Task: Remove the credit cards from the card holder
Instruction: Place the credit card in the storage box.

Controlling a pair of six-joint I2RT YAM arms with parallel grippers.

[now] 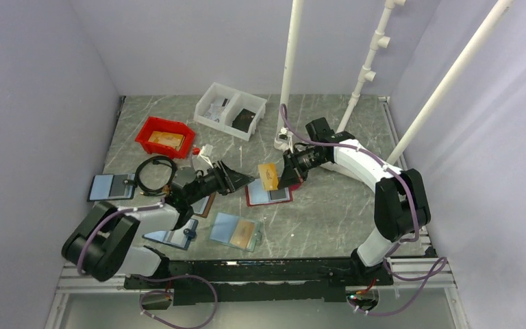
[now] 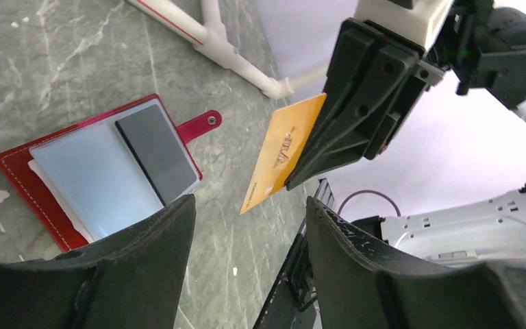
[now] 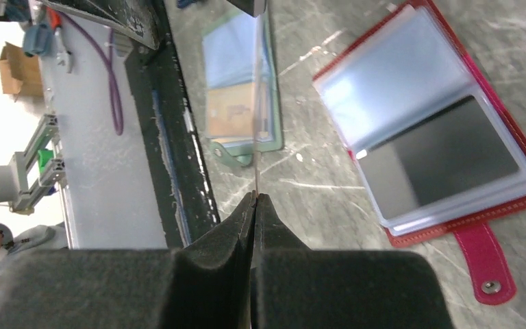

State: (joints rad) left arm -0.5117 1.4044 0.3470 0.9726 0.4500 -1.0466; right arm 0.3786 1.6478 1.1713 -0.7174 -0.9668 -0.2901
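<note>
The card holder [image 2: 15, 166] lies open and flat mid-desk, a dark card [image 2: 156, 154] in its sleeve and its snap tab [image 2: 202, 125] pointing toward the orange card [image 2: 284, 154], which hangs tilted just above and beside it, off the desk [image 1: 329, 212]. The right hand [image 3: 255, 200] is clamped on that card's right edge, while the left hand [image 2: 250, 205] sits just short of the card's lower end, fingers apart and touching nothing. A teal holder [image 1: 236, 232] lies toward the near edge and a white pipe foot [image 1: 282, 142] stands behind, and marbled desk runs rightward from the card holder to the right arm's base.
</note>
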